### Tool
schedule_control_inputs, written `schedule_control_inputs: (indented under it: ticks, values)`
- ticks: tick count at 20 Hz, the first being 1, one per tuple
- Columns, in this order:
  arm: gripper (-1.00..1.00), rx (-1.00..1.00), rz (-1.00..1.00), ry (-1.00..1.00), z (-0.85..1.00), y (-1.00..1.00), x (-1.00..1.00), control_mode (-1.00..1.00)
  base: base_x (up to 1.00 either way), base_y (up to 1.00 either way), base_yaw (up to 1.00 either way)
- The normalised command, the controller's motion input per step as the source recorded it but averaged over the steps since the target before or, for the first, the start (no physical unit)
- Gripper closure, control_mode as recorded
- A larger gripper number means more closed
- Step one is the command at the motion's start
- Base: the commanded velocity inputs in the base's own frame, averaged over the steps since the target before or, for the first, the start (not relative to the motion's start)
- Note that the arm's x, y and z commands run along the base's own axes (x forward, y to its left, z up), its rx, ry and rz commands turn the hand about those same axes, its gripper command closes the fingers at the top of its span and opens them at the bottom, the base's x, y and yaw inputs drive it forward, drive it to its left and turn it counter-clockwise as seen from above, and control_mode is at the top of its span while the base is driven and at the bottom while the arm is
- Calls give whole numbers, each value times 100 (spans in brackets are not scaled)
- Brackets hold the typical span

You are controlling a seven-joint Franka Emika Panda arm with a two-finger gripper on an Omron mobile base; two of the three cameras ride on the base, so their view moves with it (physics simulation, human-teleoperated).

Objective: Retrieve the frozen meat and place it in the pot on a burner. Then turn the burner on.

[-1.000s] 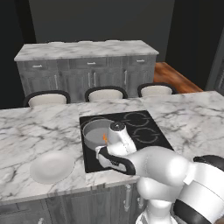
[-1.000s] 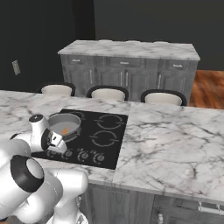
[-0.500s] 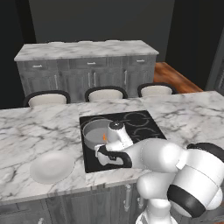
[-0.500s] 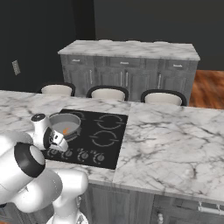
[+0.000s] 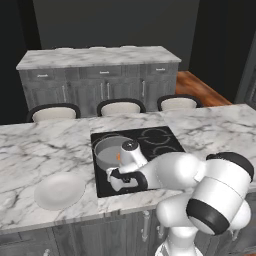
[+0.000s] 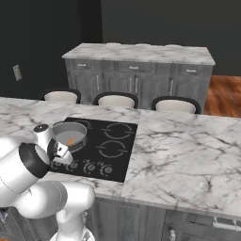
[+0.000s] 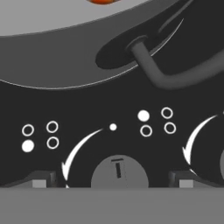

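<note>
The grey pot [image 5: 106, 150] stands on the front left burner of the black cooktop [image 5: 155, 141]; the pot covers that burner. The frozen meat [image 5: 118, 156], a small orange piece, lies inside the pot [image 6: 69, 133], where it shows as an orange speck [image 6: 70, 140]. My gripper [image 5: 116, 181] hangs low over the cooktop's front strip, just in front of the pot. In the hand view it [image 7: 113, 181] is open, its fingertips [image 7: 39, 180] either side of a round grey knob [image 7: 119, 173] without touching it. The pot's wall [image 7: 65, 43] and handle [image 7: 157, 72] lie beyond.
A round white plate [image 5: 59, 190] sits on the marble counter left of the cooktop. More knobs [image 6: 87, 166] line the front strip. Other burners [image 5: 167, 149] lie to the right of the pot. Stools [image 5: 120, 106] stand behind the island.
The arm's elbow has risen and come further into the left base view; the hand has eased a little left over the knobs. The jaws stayed open and the pot and meat kept still.
</note>
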Motion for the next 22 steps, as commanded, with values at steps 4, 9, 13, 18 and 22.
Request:
schedule_control_inputs:
  ticks: [4, 9, 13, 18, 22]
  values:
    - [-100, 0, 0, 0, -13, 0, 0, -100, 0, 0, 0]
    - [100, 3, 0, 0, -14, 0, 0, -100, 0, 0, 0]
    - [100, 5, 0, 0, -18, 0, 0, -100, 0, 0, 0]
    - [100, 4, 0, 0, -14, 0, 0, -100, 0, 0, 0]
    - [100, 1, 0, -1, -23, 2, -13, -100, 0, 0, 0]
